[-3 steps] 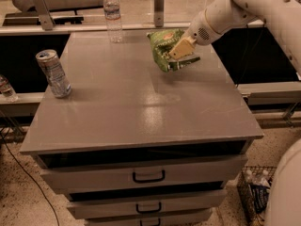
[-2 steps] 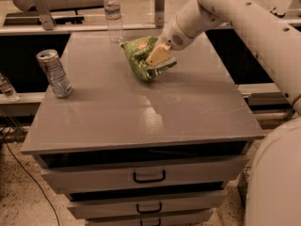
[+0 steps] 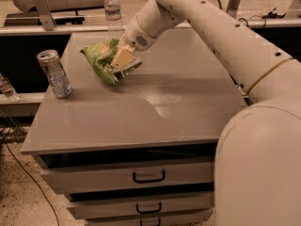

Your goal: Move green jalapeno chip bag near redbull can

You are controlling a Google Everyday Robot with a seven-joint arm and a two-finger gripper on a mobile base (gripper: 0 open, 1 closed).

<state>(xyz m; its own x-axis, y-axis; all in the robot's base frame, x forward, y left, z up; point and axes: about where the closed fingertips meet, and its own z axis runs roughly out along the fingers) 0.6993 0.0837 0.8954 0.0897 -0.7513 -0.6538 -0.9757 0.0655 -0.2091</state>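
Observation:
The green jalapeno chip bag [image 3: 102, 59] is crumpled and held a little above the grey cabinet top [image 3: 178, 93], left of centre. My gripper [image 3: 120, 65] is shut on it, its tan fingers [image 3: 123, 58] clamped over the bag's right side. The white arm reaches in from the right. The redbull can [image 3: 54, 73] stands upright near the top's left edge, a short way left of the bag and apart from it.
A clear water bottle [image 3: 112, 9] with a white cap stands at the back edge of the top. Another bottle [image 3: 6, 88] sits lower at the far left. Drawers with dark handles [image 3: 148, 177] run below the front edge.
My gripper has carried the chip bag leftwards across the top, from the back right to left of centre, closer to the can. The can has not moved.

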